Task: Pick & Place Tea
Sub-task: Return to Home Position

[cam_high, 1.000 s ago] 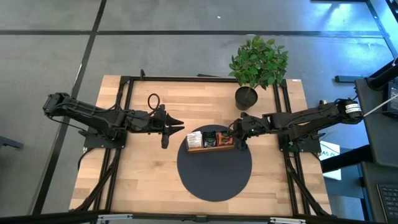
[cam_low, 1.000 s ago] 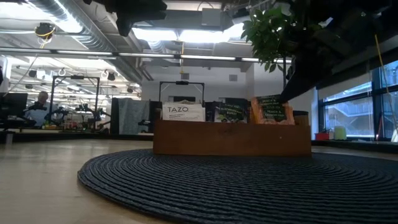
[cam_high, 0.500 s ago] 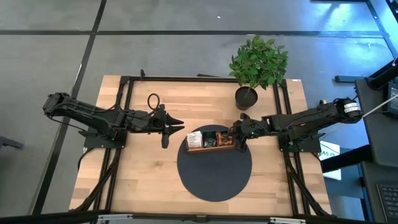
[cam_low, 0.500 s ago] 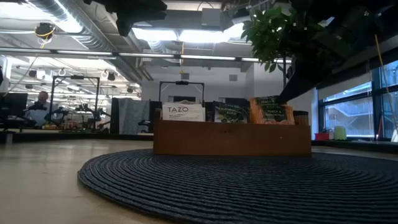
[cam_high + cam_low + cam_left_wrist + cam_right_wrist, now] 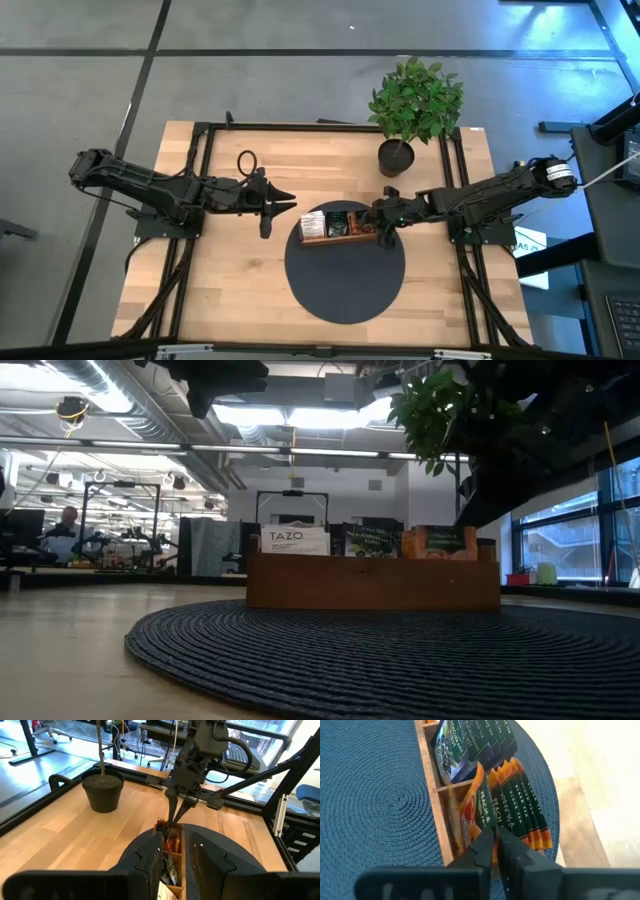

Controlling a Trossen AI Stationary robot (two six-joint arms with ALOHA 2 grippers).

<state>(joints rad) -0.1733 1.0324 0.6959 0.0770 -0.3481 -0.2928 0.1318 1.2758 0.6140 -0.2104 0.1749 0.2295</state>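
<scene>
- Right gripper (image 5: 382,224) is hovering over the right end of the wooden tray (image 5: 338,239), just right of centre in the overhead frame. Its two fingers are standing almost together, pinching the top edge of the front orange sachet (image 5: 479,807).
- That sachet is sitting upright in the tray's right compartment, just in front of a fanned row of more orange sachets (image 5: 525,810) in the same compartment.
- Dark sachets (image 5: 470,745) are filling the middle compartment, on the far side of a wooden divider.
- A white sachet (image 5: 295,540) is standing in the left compartment, its top showing above the tray wall in the table-level frame.
- The tray is resting on the upper edge of a round dark woven mat (image 5: 345,285), which is lying at the lower centre of the wooden table (image 5: 230,285).
- A potted plant (image 5: 415,98) is standing at the table's upper right, near the right arm.
- Left gripper (image 5: 278,205) is waiting left of the tray and apart from it, with its fingers spread open and holding nothing.
</scene>
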